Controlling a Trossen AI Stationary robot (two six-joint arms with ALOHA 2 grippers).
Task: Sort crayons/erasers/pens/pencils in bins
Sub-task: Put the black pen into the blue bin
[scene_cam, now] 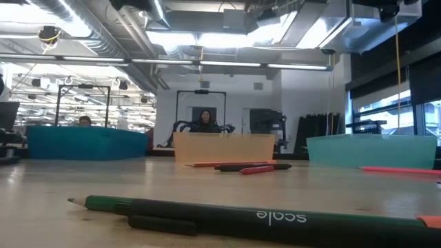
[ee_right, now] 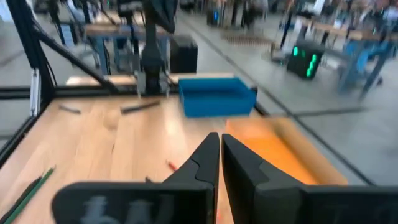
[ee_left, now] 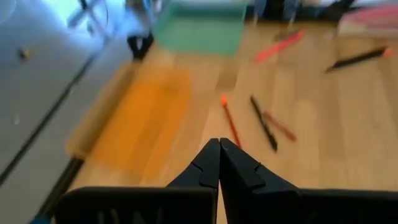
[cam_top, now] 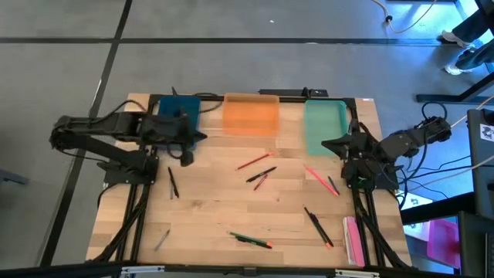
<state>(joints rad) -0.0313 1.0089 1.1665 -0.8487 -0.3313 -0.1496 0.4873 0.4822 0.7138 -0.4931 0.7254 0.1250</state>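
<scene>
High view: the translucent orange plastic bin stands at the worktop's far edge, between the dark teal-blue plastic bin and the mint green plastic bin. No bin shows any contents. The thin red, black and green sticks lie scattered on the worktop in front of the orange bin, so sorting appears barely begun.

Wrist views: left claw clenched, empty, near the orange bin. Right claw clenched, empty.
</scene>
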